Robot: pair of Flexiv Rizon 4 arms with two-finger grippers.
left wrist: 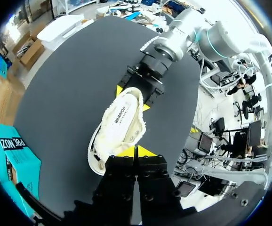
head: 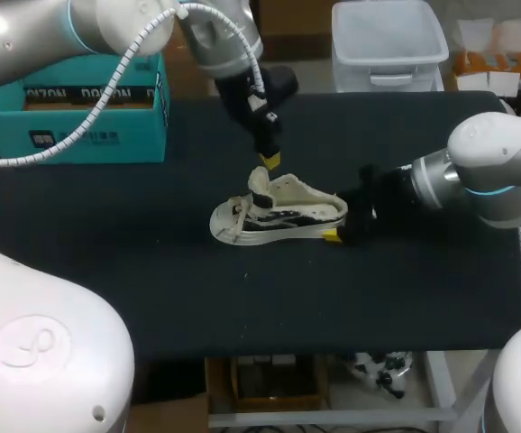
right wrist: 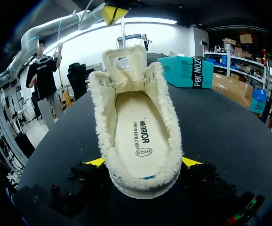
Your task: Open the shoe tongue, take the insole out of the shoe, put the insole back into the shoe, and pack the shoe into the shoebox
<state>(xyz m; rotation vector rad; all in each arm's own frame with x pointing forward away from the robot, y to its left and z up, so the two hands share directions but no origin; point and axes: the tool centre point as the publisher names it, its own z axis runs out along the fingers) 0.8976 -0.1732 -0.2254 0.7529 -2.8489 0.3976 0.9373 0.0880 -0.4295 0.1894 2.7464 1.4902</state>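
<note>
Heel nearest, the one shoe [right wrist: 145, 181] lies mid-surface [head: 152, 271], its heel between the open jaws of the right arm [head: 495, 162], and its raised tongue [right wrist: 124, 66] is just below the shut jaws of the left arm [head: 229, 45]. Only the wrist views show its one insole [right wrist: 137, 132] inside. One teal box [head: 76, 117] stands at the far-left corner.

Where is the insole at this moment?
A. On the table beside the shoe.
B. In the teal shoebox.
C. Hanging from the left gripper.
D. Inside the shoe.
D: the right wrist view shows the insole lying flat inside the shoe, whose heel is between the right gripper's open jaws while the left gripper is shut just above the tongue.
</note>
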